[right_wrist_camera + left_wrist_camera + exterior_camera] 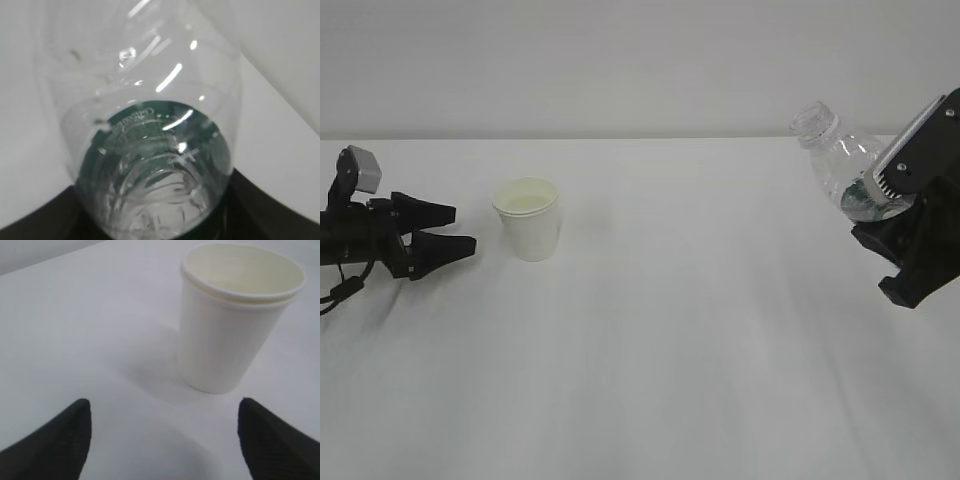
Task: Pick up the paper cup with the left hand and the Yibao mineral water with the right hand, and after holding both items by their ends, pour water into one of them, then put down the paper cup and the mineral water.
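At left of the frame, the left hand lies low with jaws spread wide, just short of the upright paper cup. At upper right, the right hand grips the tilted, capless Yibao mineral water aloft.

A plain white table fills most of the exterior view, its cloth-like surface faintly creased. Behind it rises a bare, pale grey wall. Soft, even light falls across the scene, casting only faint shadows on the tabletop.
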Controlling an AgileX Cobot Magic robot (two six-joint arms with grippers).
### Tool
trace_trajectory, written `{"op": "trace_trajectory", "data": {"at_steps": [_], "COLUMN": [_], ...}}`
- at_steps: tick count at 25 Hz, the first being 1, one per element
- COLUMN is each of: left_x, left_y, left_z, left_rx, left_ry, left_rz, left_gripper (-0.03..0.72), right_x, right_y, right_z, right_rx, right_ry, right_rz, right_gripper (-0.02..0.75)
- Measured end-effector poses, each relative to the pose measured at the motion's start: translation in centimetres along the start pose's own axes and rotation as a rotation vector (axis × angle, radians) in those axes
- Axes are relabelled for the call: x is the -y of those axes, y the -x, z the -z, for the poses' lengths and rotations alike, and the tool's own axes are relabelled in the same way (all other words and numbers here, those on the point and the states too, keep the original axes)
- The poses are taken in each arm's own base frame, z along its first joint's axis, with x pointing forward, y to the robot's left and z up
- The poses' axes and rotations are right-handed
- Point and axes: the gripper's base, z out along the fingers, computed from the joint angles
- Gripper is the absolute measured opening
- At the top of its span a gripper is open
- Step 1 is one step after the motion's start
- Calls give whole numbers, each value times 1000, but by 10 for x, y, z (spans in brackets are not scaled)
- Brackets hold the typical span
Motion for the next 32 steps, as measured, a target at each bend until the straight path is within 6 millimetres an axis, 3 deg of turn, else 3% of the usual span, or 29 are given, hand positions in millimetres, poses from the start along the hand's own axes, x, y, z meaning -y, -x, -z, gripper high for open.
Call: {"op": "trace_trajectory", "data": {"at_steps": [14, 32], "left_x": [-12, -10], "left_y": [-6, 1], "left_z": [25, 27], "left_rx": [17, 13], "left_ry": [34, 16], "left_rz": [120, 154], "left_gripper": [620, 593], "right_x": [0, 27], "right_y": [1, 32], "right_z": [0, 5], "right_rx": [2, 92], "right_ry": [-1, -90], "right_rz": [-72, -83], "right_gripper": [428, 428]}}
